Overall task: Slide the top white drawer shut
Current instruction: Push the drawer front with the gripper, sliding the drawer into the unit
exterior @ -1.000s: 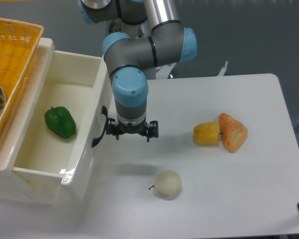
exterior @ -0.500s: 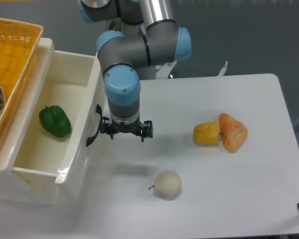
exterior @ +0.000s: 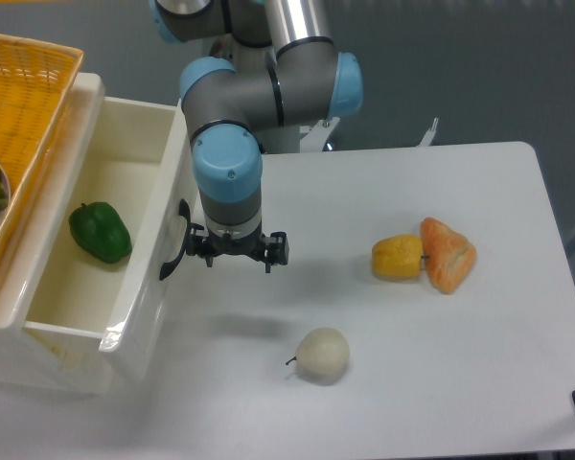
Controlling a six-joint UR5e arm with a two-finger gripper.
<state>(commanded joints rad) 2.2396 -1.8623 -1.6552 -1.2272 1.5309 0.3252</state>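
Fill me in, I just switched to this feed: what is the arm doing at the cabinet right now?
The two-finger gripper is pressed up beside the black curved handle on the front of the top white plastic drawer, on the table side of it. The drawer is still partly open, with a green bell pepper lying inside. The fingers are open. On the white table sit a pale round fruit, a yellow fruit and an orange piece, all untouched.

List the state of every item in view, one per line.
top white drawer: partly open, holding a pepper
green pepper: lying inside the drawer
gripper: beside the drawer's black handle, holding nothing visible
yellow basket: sitting on top of the cabinet
white onion: resting loose on the table
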